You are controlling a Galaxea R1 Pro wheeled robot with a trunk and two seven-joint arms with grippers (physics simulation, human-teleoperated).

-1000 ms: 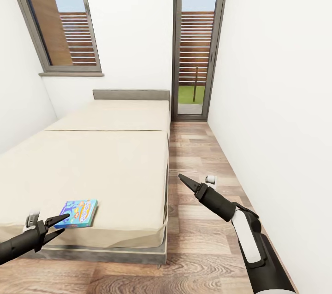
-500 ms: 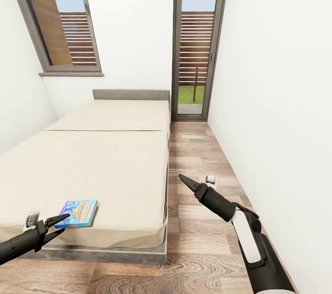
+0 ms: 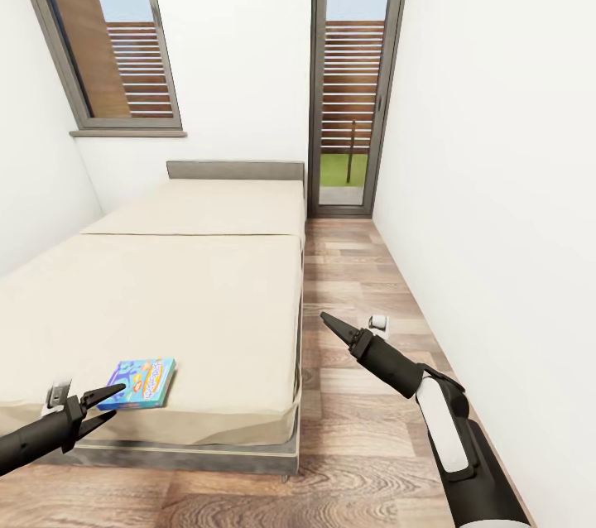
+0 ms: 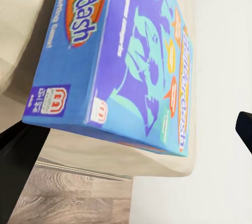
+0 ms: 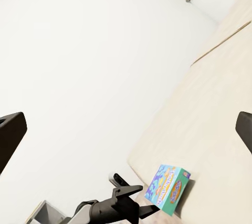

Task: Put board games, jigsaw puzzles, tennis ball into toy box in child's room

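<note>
White walls point(image 3: 240, 56) all round, wood-plank floor point(image 3: 356, 280) running up to a tall grey-framed glass door point(image 3: 354, 73), slanted window point(image 3: 108, 31) off to one side. Low bed point(image 3: 182, 288) with plain beige mattress and grey headboard point(image 3: 236, 170) taking up most of the room.

Only one toy spotted so far: blue board game point(image 3: 143, 382) with cartoon print, lying flat near the foot edge of the bed, around the middle of that edge as seen from the head view. Looks like "Balderdash" lettering in the left wrist view point(image 4: 131, 61), though partly cut off, so not 100% sure on the first letters.

Left gripper point(image 3: 106, 407) parked right at that box, jaws spread apart, upper finger tip overlapping the box's near-left corner, lower finger dropping below the mattress edge. Can't tell if actually touching or just hovering in front. From the right wrist view, same deal: left gripper point(image 5: 137, 196) just beside the box point(image 5: 169, 188), fingers parted, pointing at its near end. Nothing clamped.

Right gripper point(image 3: 333, 327) well apart from the game, out over the floor past the bed's right edge, pointing up and forward. Fingers look pressed into a single point from the head camera, but wide apart at the frame edges in its own wrist view, so counting it as spread, holding nothing.
</note>
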